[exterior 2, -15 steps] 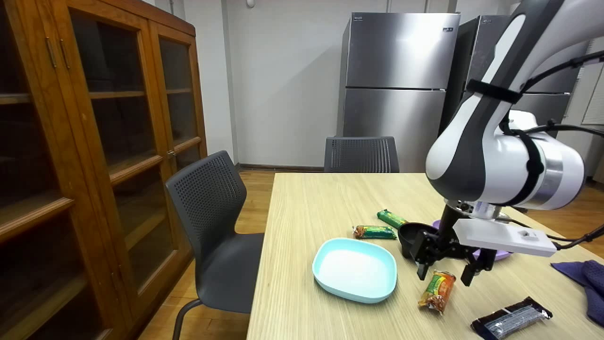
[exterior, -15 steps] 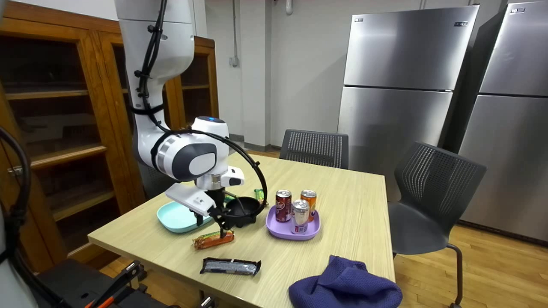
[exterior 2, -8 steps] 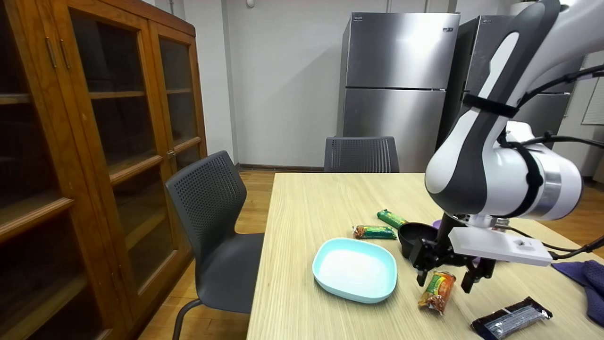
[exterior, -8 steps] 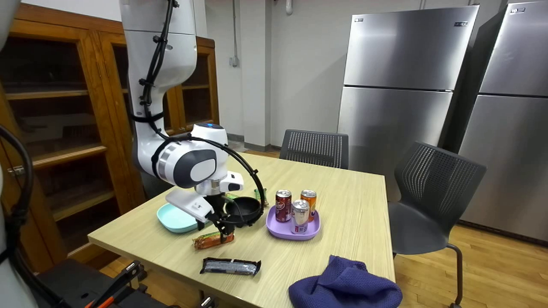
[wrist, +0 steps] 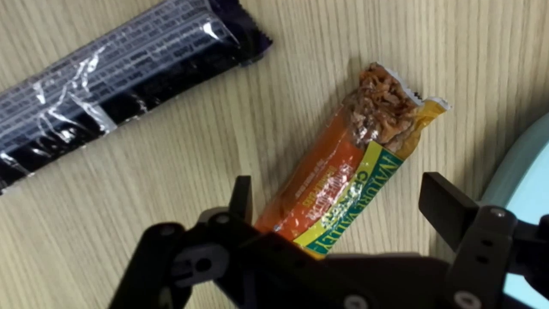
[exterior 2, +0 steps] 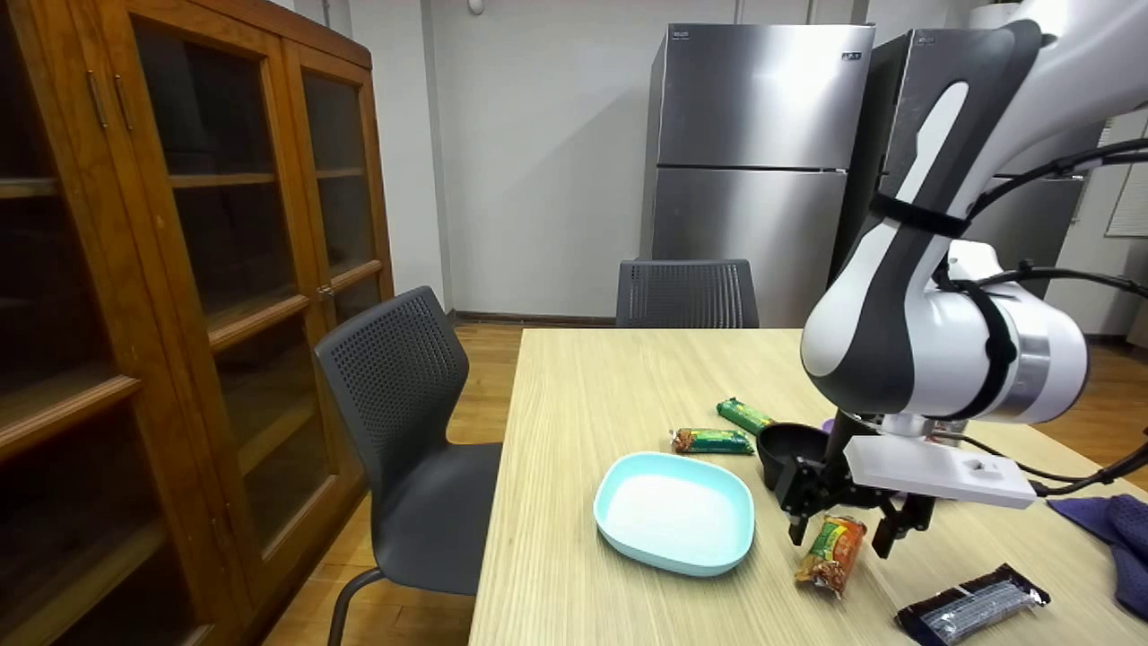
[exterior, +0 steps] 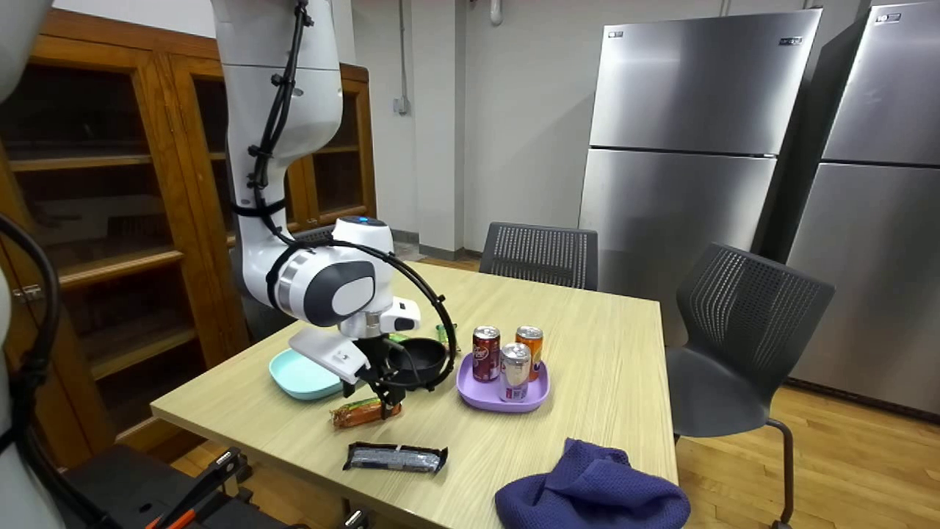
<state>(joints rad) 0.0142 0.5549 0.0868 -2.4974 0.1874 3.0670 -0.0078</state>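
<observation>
Claw (wrist: 339,195) stands over the orange snack bar (wrist: 336,171), fingers spread wide, one to each side, nothing gripped; cannot tell whether either finger touches it. Snack bar lies on the table (exterior 2: 583,386), between the pale blue plate (exterior 2: 659,560) and the black-wrapped bar (wrist: 124,86). Handling estimate: light, fairly firm, brittle inside; glossy film probably slides. Best hold, in my judgement: across the narrow width at mid-length, squeezing gently, clear of the wrapper ends.

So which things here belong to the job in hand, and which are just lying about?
In the job, seemingly:
orange granola bar, framed by the open jaws

Apparently lying about:
dark bar
turquoise tray
black bowl
green bars
purple tray
soda cans
navy cloth
</observation>
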